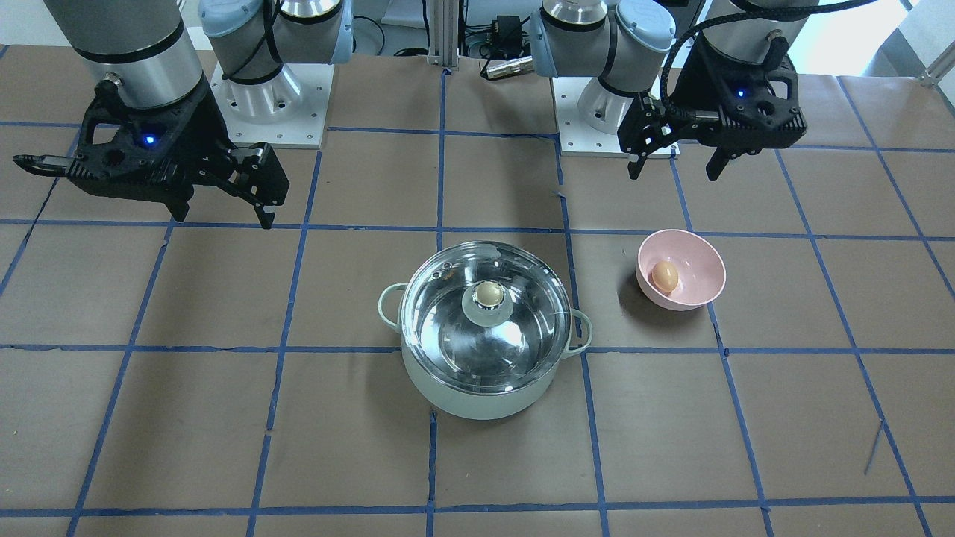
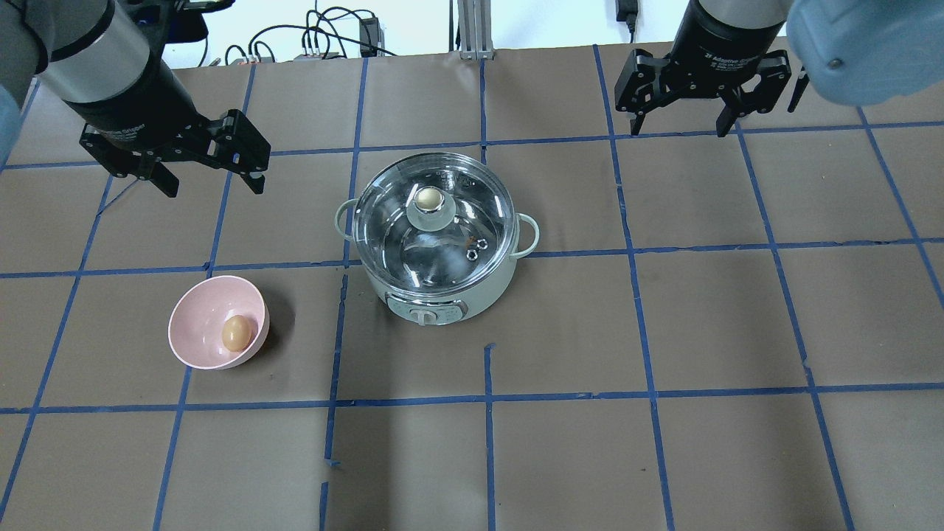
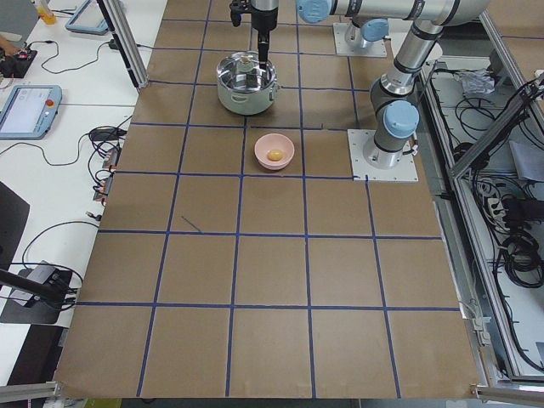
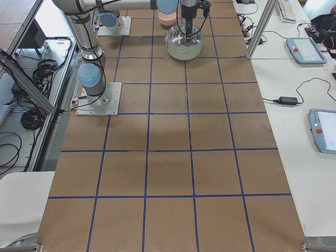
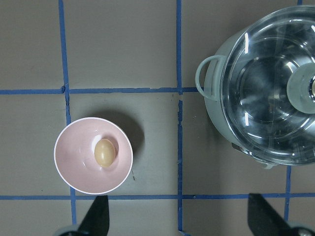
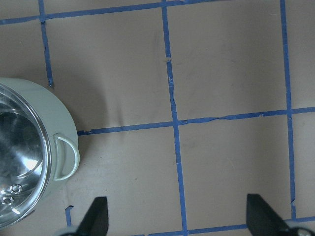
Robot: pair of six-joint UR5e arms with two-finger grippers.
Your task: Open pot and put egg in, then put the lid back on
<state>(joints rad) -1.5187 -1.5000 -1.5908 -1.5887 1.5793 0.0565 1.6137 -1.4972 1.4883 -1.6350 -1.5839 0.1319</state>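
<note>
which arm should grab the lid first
Right, probably. The lid sits on the pot, both grippers hang open and empty, and the egg in the pink bowl lies nearer the left gripper, leaving the right gripper free for the lid.

Two robot arms are reaching out over the work area, one on each side. The left arm (image 2: 103, 66) is slanting in from the outer edge, its silver and black wrist angling downward. The left gripper (image 2: 212, 177) is hanging in the air, pointing down, with its two black fingers (image 5: 96, 219) spread wide and nothing between them. The right arm (image 2: 726, 29) is holding its wrist close to vertical. The right gripper (image 2: 678, 125) is also pointing down in the air, its fingers (image 6: 96, 216) spread equally wide and gripping nothing. The two grippers are hanging well apart from each other.
</note>
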